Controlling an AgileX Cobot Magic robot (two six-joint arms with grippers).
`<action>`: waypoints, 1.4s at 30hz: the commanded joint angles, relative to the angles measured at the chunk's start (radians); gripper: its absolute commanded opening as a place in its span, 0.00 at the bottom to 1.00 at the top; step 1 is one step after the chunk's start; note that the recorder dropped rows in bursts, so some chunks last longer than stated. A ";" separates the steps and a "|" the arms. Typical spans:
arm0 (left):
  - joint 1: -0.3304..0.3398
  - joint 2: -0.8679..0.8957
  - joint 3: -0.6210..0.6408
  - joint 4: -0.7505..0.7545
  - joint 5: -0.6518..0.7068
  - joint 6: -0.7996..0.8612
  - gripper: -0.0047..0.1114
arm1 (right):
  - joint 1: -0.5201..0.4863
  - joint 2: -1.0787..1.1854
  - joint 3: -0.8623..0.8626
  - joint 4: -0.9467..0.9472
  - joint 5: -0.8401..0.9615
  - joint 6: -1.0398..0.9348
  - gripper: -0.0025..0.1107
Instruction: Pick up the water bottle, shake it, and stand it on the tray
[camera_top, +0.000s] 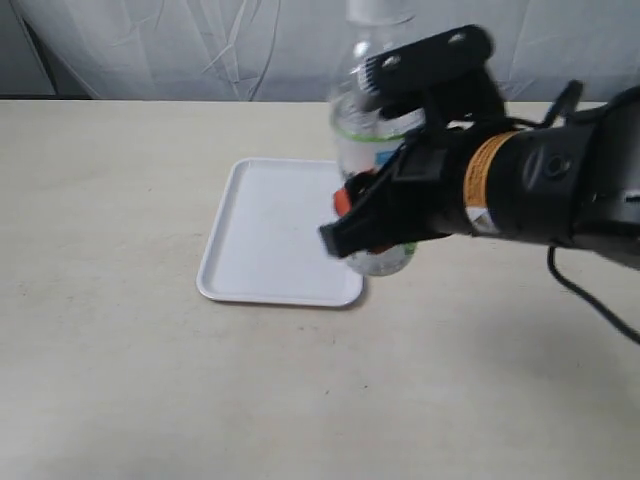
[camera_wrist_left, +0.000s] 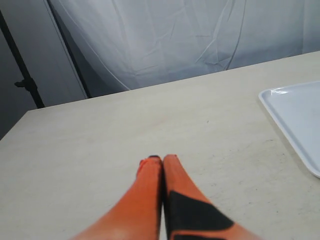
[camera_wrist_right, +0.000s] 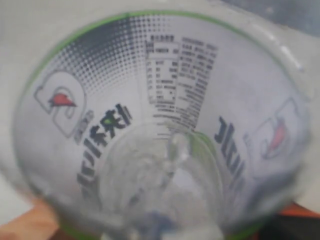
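The right hand (camera_top: 358, 150) pinches the water bottle (camera_top: 372, 135) by its sides. The bottle stands upright at the top middle of the frame, over the white tray's (camera_top: 270, 230) right edge. The left hand (camera_wrist_left: 161, 160) is pressed together above the tabletop (camera_top: 120, 380).

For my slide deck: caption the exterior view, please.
Right gripper holds the water bottle upright at the tray edge.
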 joint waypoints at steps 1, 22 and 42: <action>0.000 -0.005 0.004 -0.005 0.002 -0.004 0.04 | -0.080 0.020 -0.033 -0.141 0.119 0.356 0.02; 0.000 -0.005 0.004 -0.005 0.002 -0.002 0.04 | 0.018 -0.087 -0.067 -0.063 -0.039 0.104 0.02; 0.000 -0.005 0.004 -0.005 0.002 -0.003 0.04 | 0.018 -0.083 0.000 0.051 -0.047 0.104 0.02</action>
